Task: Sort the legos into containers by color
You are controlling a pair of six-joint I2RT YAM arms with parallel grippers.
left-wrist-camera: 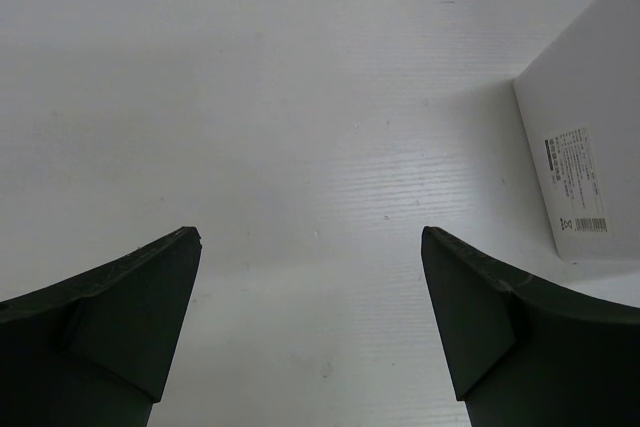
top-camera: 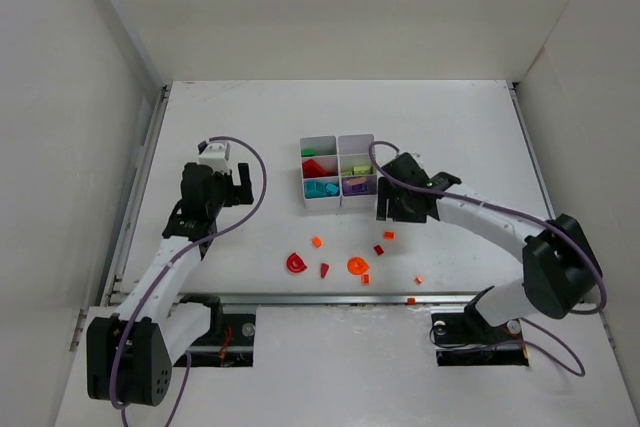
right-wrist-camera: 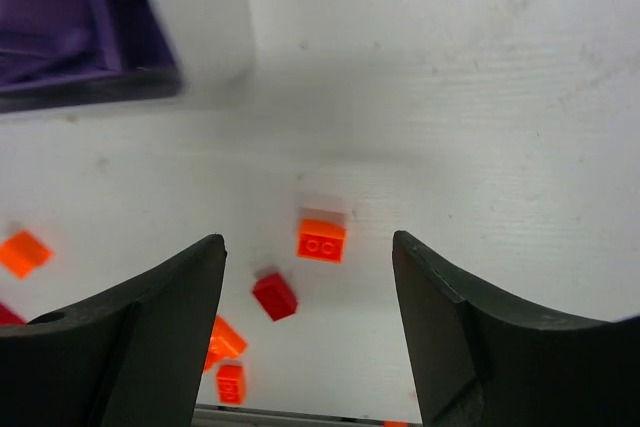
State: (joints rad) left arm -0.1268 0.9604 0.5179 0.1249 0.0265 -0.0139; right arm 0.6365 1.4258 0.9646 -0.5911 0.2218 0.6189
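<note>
The white sorting box (top-camera: 337, 140) stands near the middle of the bench (top-camera: 460, 127), a little toward the far edge. Dark green, red and teal pieces fill its left column and lime green and purple ones its right. The loose bricks (top-camera: 357, 266), red and orange, lie scattered between the box and the near edge, and one orange piece (top-camera: 410, 301) sits right at that edge. The right pincer (top-camera: 383, 205) hangs just beside the box's near right corner, spread wide and pinching nothing. In its own camera the right pincer (right-wrist-camera: 308, 242) frames an orange brick (right-wrist-camera: 321, 239) lying on the bench between the two tips, apart from both. A red brick (right-wrist-camera: 274, 295) lies just nearer the left tip, and the purple compartment (right-wrist-camera: 70, 17) is at the upper left. The left pincer (top-camera: 240, 179) hangs off the box's left side with bare bench between them. In its own camera the left pincer (left-wrist-camera: 310, 237) is also spread and holds nothing, with the box's labelled wall (left-wrist-camera: 585, 137) to its right. Open bench runs toward the left, far and right edges, each bounded by an upright white wall (top-camera: 60, 147).
</note>
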